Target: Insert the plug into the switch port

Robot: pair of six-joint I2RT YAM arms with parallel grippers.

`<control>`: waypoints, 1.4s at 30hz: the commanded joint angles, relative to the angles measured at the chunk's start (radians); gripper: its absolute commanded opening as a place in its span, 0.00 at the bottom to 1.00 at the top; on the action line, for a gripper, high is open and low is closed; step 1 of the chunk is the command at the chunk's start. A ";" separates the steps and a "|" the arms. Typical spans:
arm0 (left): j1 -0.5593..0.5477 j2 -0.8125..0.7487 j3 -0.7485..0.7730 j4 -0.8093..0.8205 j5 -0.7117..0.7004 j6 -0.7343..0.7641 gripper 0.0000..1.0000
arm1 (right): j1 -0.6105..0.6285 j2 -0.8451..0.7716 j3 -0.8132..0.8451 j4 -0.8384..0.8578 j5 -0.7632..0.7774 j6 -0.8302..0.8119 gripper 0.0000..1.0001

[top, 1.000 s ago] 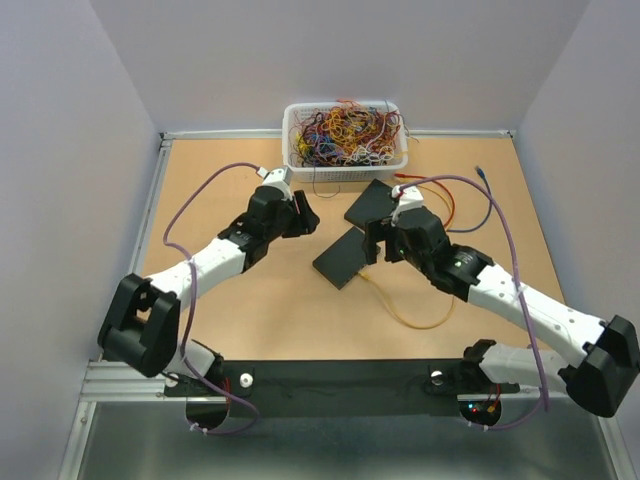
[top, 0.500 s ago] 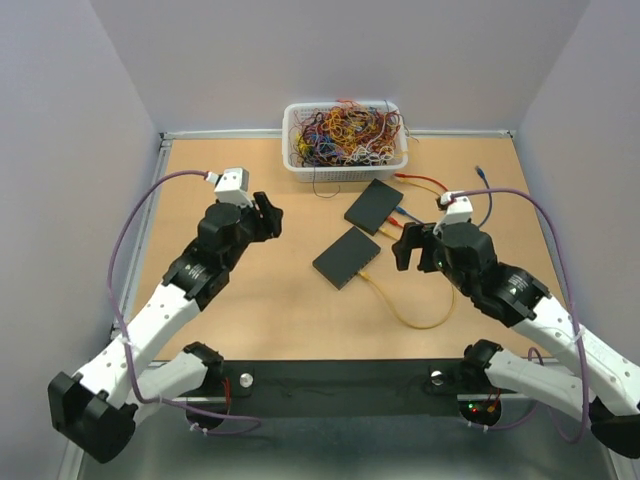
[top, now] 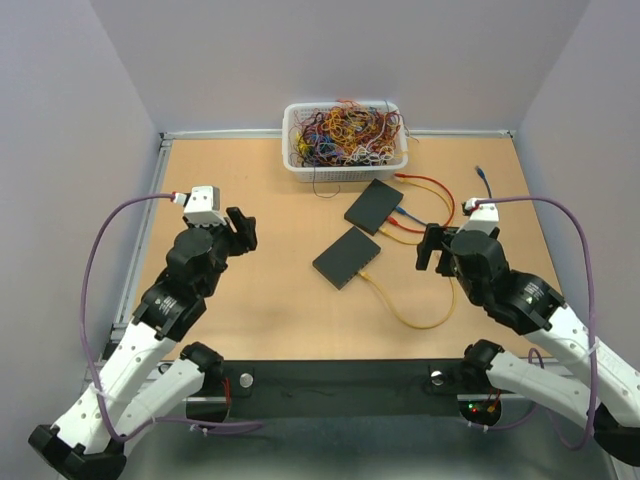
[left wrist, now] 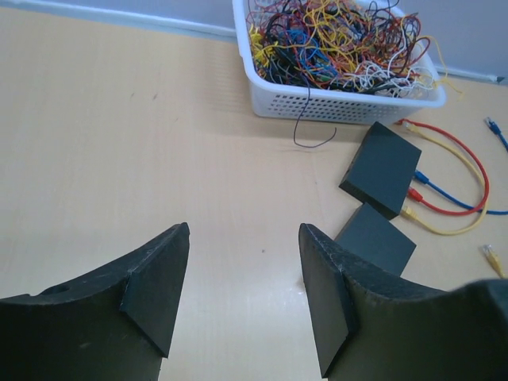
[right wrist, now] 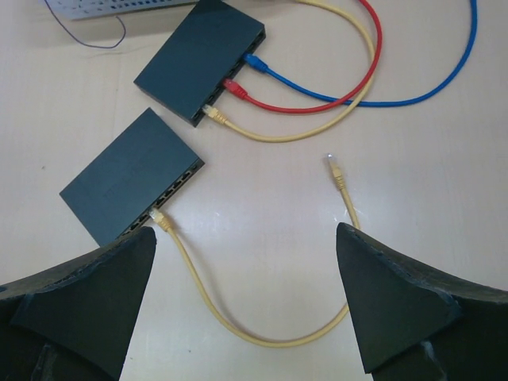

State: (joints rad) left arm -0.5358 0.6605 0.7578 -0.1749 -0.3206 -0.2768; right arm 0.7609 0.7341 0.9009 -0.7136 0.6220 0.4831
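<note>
Two black switches lie mid-table: the near switch point(top: 346, 258) point(right wrist: 131, 176) and the far switch point(top: 374, 205) point(right wrist: 202, 59). A yellow cable point(top: 415, 320) point(right wrist: 262, 337) has one plug seated in the near switch's port point(right wrist: 160, 218); its other plug point(right wrist: 334, 169) lies loose on the table. My right gripper point(top: 435, 248) point(right wrist: 244, 238) is open and empty, above the cable loop. My left gripper point(top: 243, 232) point(left wrist: 242, 238) is open and empty, well left of the switches. Both switches also show in the left wrist view: the near one point(left wrist: 375, 238), the far one point(left wrist: 382, 167).
A white basket point(top: 345, 172) point(left wrist: 341, 99) of tangled wires stands at the back. Red point(right wrist: 349, 95), blue point(right wrist: 381, 101) and yellow point(right wrist: 286, 135) cables are plugged into the far switch and curl to the right. A loose blue plug point(top: 481, 172) lies far right.
Both arms have drawn back from the switches, the left one to the left and up, the right one to the right. The cable now lies uncovered with one end in the near switch.
</note>
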 commanded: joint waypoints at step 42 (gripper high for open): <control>-0.001 -0.079 -0.012 0.028 -0.078 0.008 0.68 | 0.008 -0.025 -0.005 0.000 0.067 0.037 1.00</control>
State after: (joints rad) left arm -0.5362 0.5915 0.7521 -0.1711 -0.3756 -0.2710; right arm 0.7609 0.7090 0.9005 -0.7265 0.6659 0.5045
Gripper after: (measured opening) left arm 0.681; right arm 0.998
